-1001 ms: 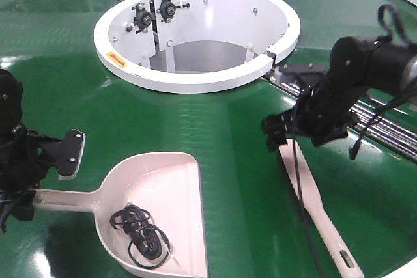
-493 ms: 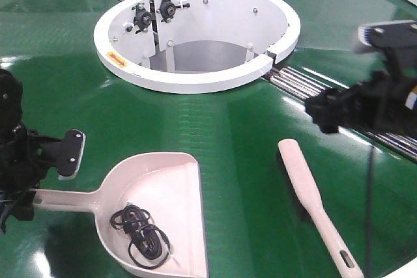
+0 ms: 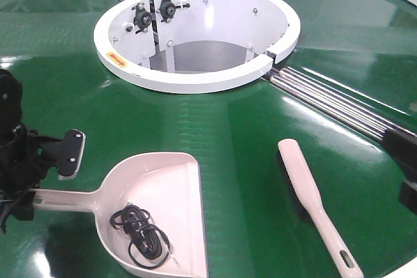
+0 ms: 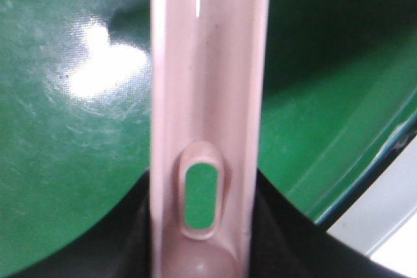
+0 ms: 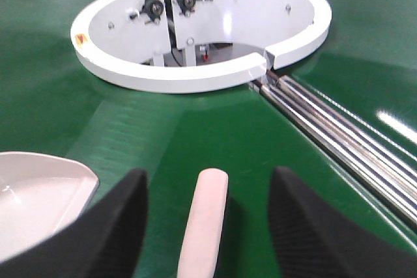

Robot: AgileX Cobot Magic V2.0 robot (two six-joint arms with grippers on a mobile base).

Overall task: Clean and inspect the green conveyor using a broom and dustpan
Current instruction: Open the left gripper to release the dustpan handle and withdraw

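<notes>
The dustpan (image 3: 159,203) lies on the green conveyor (image 3: 234,128) at the lower left, with a coil of black cable (image 3: 140,236) in its scoop. My left gripper (image 3: 31,190) is shut on the end of its handle. The left wrist view shows the slotted handle (image 4: 208,96) clamped between the black jaws of that gripper (image 4: 205,226). The broom (image 3: 306,193) lies loose on the belt at the lower right, bristles down. In the right wrist view my right gripper (image 5: 208,226) is open, its fingers wide either side of the broom (image 5: 205,219) and not touching it.
The white ring hub (image 3: 195,83) stands in the middle of the belt, with black bearing blocks on its inner wall. Silver rollers (image 3: 326,102) run from the hub to the right edge. A black part of the right arm (image 3: 405,161) shows at the right edge.
The right arm has left the broom's head, swung up and to the right and gone almost out of the front view. The broom, dustpan and left gripper have not moved.
</notes>
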